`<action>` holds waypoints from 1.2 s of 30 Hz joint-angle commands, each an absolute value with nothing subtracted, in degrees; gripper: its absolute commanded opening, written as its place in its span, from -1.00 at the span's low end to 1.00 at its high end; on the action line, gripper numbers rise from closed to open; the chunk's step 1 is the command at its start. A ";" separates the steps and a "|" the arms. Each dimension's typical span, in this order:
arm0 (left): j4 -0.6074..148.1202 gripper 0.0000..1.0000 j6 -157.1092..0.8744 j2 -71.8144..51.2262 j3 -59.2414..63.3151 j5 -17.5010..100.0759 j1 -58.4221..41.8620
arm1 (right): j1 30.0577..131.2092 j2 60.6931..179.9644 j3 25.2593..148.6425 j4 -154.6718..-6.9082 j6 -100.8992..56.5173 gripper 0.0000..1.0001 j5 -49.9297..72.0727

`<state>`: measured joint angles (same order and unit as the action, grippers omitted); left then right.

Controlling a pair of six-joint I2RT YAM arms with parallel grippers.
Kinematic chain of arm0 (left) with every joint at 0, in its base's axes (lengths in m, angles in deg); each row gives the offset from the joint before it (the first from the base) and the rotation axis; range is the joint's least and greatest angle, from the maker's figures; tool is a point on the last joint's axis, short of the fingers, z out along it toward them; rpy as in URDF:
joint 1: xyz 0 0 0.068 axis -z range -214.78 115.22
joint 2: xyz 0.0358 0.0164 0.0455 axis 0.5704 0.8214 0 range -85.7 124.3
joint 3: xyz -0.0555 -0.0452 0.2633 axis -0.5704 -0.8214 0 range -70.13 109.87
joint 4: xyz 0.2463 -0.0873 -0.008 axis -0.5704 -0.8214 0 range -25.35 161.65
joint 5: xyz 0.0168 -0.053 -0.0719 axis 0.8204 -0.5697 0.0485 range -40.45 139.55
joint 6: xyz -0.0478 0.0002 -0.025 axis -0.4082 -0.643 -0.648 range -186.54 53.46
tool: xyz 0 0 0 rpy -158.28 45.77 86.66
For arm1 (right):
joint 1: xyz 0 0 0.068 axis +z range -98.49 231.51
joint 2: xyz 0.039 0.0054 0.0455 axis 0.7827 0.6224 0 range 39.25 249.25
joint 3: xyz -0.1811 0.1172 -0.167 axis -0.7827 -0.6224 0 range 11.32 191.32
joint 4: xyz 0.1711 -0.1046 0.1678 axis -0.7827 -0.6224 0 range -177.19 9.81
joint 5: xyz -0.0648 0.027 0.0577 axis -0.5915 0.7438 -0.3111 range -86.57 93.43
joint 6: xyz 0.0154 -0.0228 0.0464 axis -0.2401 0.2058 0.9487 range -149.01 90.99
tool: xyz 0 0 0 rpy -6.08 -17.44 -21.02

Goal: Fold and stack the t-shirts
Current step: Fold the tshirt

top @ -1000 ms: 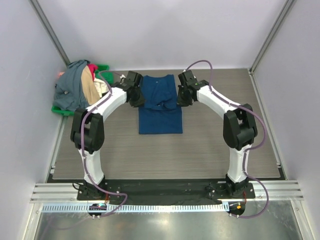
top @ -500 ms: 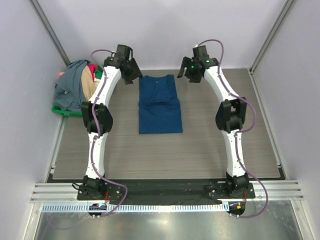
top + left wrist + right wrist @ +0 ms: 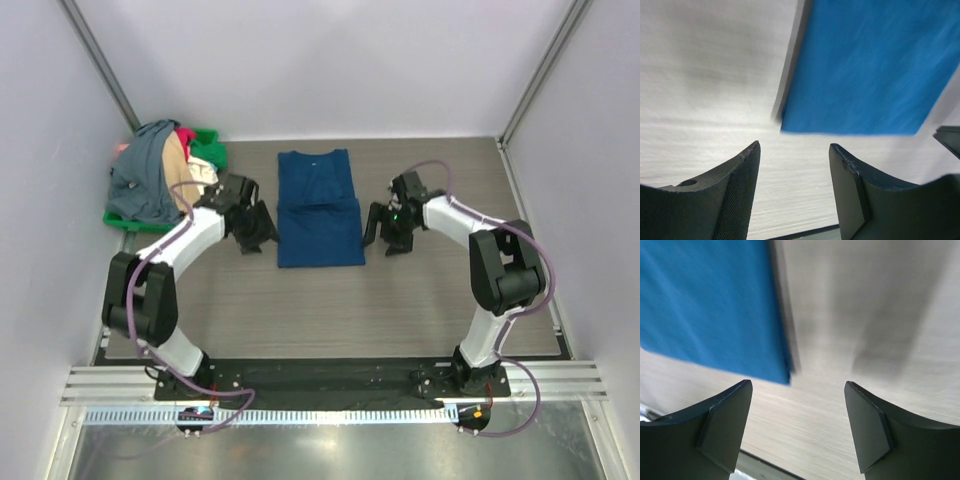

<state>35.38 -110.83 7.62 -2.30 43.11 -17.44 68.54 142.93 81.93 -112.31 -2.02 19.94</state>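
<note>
Navy t-shirt (image 3: 320,210) lay part-folded; left fingers (image 3: 735,200) and right fingers (image 3: 722,430) stood open and empty beside its near corners. Judged risk: a one-layer pinch would spoil the fold.

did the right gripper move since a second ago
Yes. The right gripper has shifted toward the table's near edge: it was at the navy t-shirt's far right side, and now hangs open beside the shirt's near right corner, off the cloth.

Overhead view: bright, even, diffuse light; sharp focus; only faint soft shadows on the table (image 3: 330,300). Both wrist views: motion-blurred, navy t-shirt (image 3: 865,70) edge smeared, weave apparently unreadable, grey shadow band alongside
</note>
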 commanded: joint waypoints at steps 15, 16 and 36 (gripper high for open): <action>59.70 0.20 -116.72 4.82 -22.49 40.84 -13.86 | 72.07 143.84 73.02 -98.74 0.44 0.10 24.35; 60.13 0.19 -116.90 5.26 -22.58 40.85 -13.69 | 72.16 144.10 73.02 -98.30 0.44 0.05 24.44; 60.33 -0.99 -117.95 3.26 -23.20 43.21 -9.13 | 72.16 139.45 68.19 -96.72 0.70 -0.98 25.84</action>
<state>60.54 -117.58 7.57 -22.67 41.63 -11.21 71.82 143.34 69.97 -95.99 0.49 25.45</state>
